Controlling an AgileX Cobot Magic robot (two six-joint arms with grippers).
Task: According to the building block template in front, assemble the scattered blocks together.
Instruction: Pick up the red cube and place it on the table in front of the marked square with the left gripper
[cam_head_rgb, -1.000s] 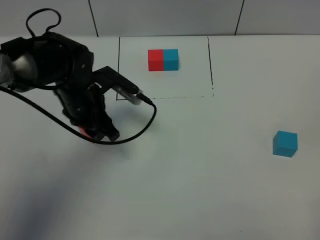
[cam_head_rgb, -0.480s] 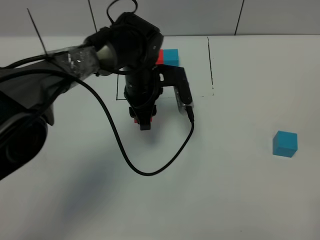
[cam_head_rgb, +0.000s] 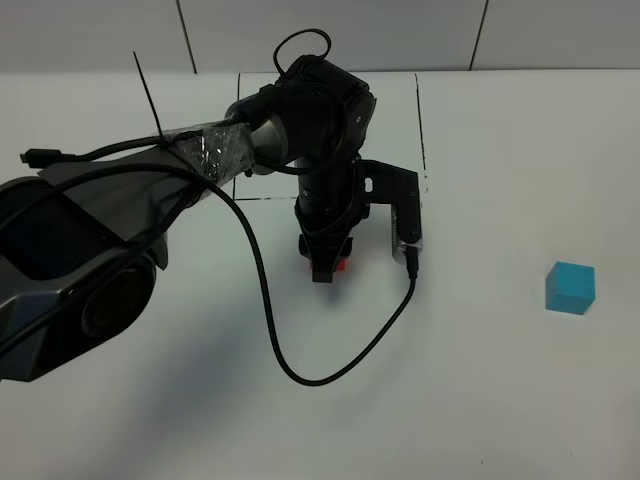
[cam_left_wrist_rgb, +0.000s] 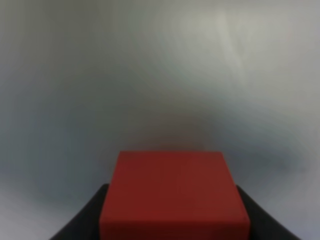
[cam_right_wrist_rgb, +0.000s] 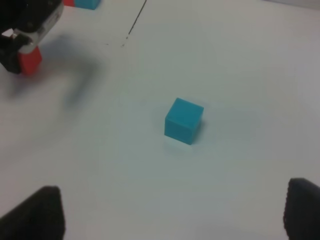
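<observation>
My left gripper (cam_head_rgb: 322, 268) is shut on the red cube (cam_head_rgb: 340, 266) and holds it at the table's middle, just in front of the black drawn frame (cam_head_rgb: 420, 130). In the left wrist view the red cube (cam_left_wrist_rgb: 172, 192) sits between the dark fingers (cam_left_wrist_rgb: 82, 222). The cyan cube (cam_head_rgb: 570, 288) lies alone at the right. In the right wrist view the cyan cube (cam_right_wrist_rgb: 184, 120) lies ahead of my open, empty right gripper (cam_right_wrist_rgb: 172, 212). The template pair (cam_right_wrist_rgb: 82, 3) shows there at the far edge; the left arm hides it in the high view.
The left arm (cam_head_rgb: 200, 150) and its black cable (cam_head_rgb: 290, 360) stretch across the table's left and middle. A grey wall (cam_head_rgb: 330, 30) runs behind the white table (cam_head_rgb: 480, 400).
My left gripper has carried the red cube from the left of the table to the right, to just in front of the frame. The cyan cube has not moved.
</observation>
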